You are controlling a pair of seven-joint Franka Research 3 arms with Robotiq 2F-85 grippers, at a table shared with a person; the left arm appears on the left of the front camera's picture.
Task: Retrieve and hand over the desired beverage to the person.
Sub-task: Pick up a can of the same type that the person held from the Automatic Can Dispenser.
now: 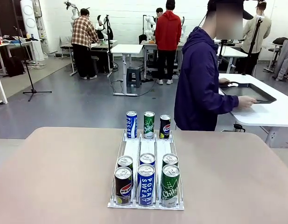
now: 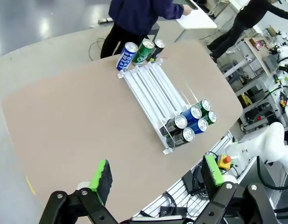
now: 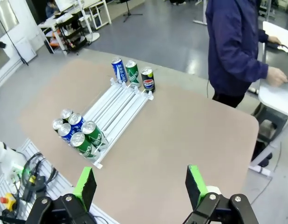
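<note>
six cans (image 1: 146, 184) stand in the rack (image 1: 132, 149) on the table (image 1: 55, 177), three more just behind its far end; left gripper (image 2: 156, 175) and right gripper (image 3: 140, 185) hang spread, empty; the person (image 1: 197, 84) stands beyond.

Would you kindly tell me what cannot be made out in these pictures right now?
- Front view: labels of the second-row cans are hidden by the front cans.
- Right wrist view: what the person's hand handles on the side table is cut off by the right edge.
- Left wrist view: the near six cans' print is too small to read.
</note>
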